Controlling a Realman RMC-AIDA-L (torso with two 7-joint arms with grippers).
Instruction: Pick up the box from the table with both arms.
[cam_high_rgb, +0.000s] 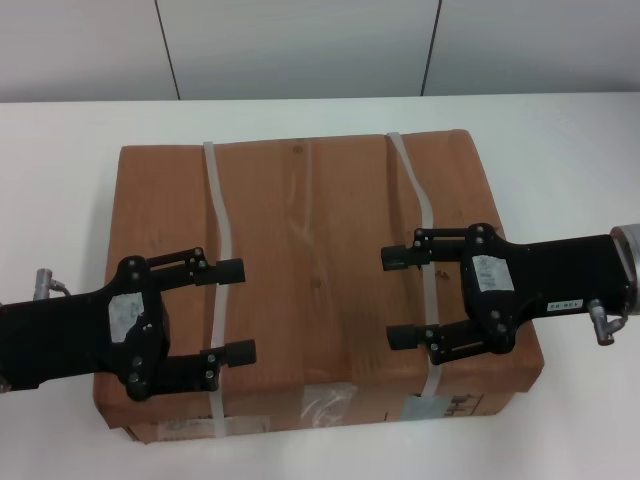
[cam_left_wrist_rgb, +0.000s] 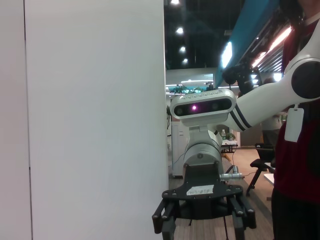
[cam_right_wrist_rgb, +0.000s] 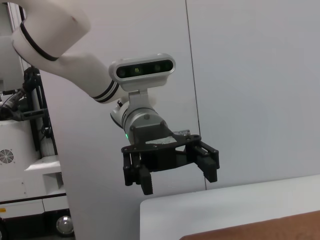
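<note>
The box (cam_high_rgb: 320, 220) is a large flat brown carton lying on the white table (cam_high_rgb: 560, 140). Two pale straps (cam_high_rgb: 215, 200) cross its top, and labels and clear tape (cam_high_rgb: 320, 410) show on its near side. My left gripper (cam_high_rgb: 246, 310) is open and empty over the box's near left part, fingers pointing right. My right gripper (cam_high_rgb: 388, 297) is open and empty over the near right part, fingers pointing left. The two face each other with a gap between them. The right gripper also shows in the left wrist view (cam_left_wrist_rgb: 202, 217), and the left gripper in the right wrist view (cam_right_wrist_rgb: 170, 165).
Grey wall panels (cam_high_rgb: 300, 40) stand right behind the table's far edge. Bare tabletop lies to the left, right and behind the box. The right wrist view shows a table corner (cam_right_wrist_rgb: 225, 210) and an edge of the box (cam_right_wrist_rgb: 270, 227).
</note>
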